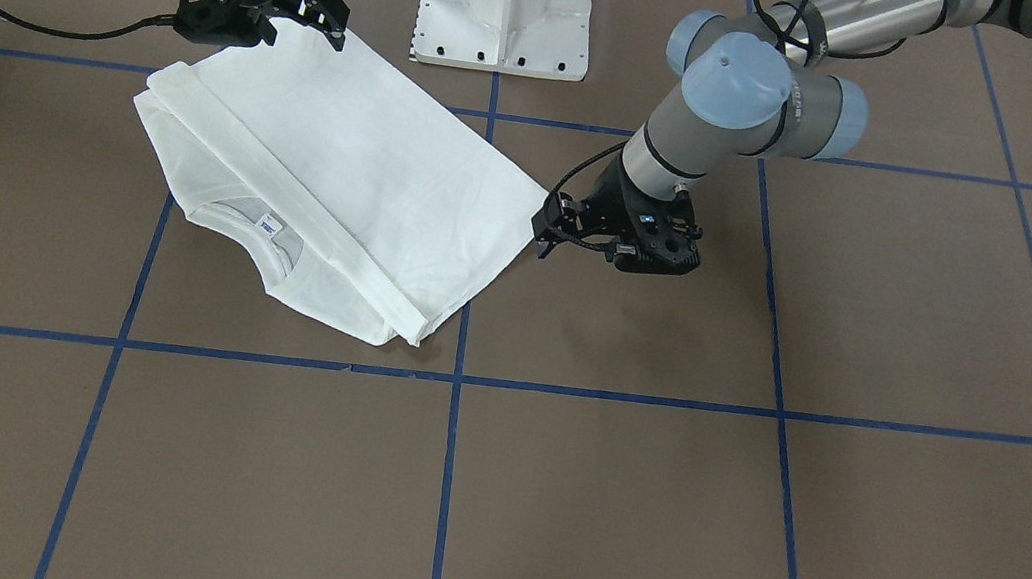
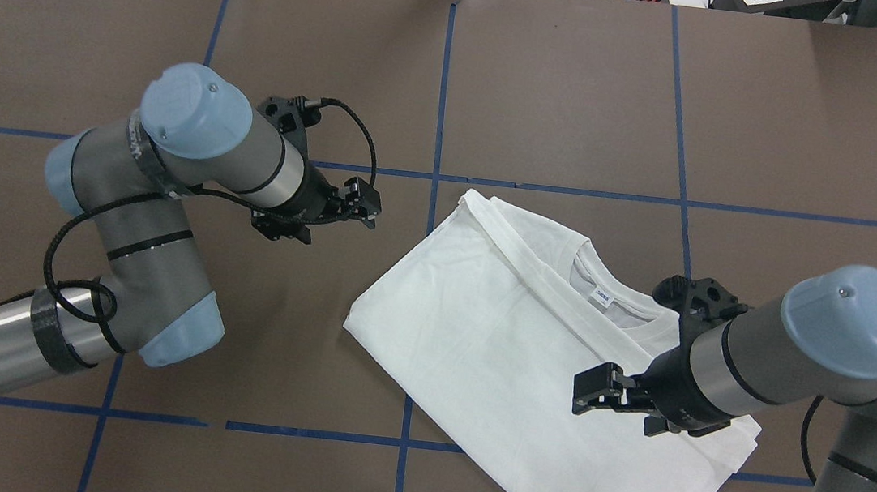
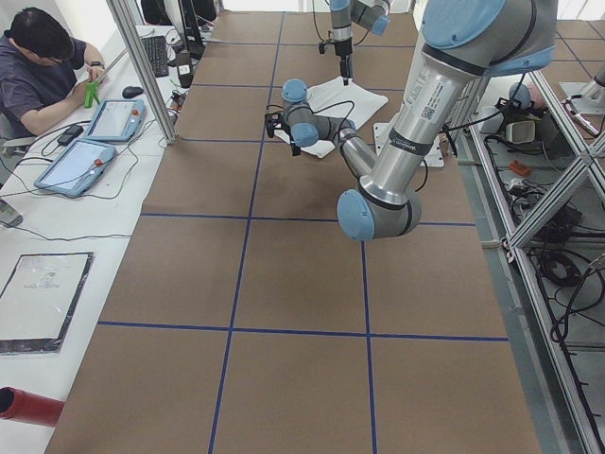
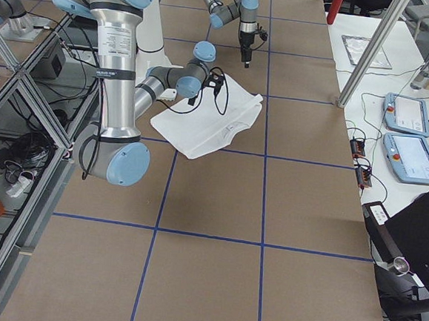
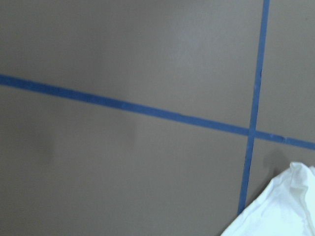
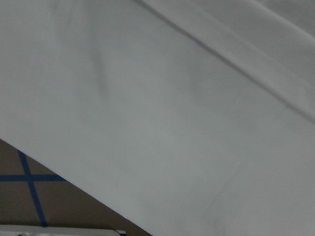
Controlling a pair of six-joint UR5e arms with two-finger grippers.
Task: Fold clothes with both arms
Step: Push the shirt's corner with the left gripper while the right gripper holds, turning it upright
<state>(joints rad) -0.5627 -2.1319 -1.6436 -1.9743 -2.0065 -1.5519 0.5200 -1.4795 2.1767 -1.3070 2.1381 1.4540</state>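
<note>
Part-folded shirt (image 2: 494, 341) lay nr desk's (image 2: 585, 90) robot-side edge; L gripper (image 2: 371, 205) beside, R gripper (image 2: 580, 391) above it, fingers apart & empty, likely lining up next fold.

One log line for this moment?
shirt: folded, flat | left gripper: open, beside shirt | right gripper: open, above shirt

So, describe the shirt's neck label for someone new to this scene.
On the brown table with blue tape lines lies one folded white shirt. At its neck opening, on the edge away from the robot, sits the neck label: a small tag with dark print, the cloth's only marking.
</note>
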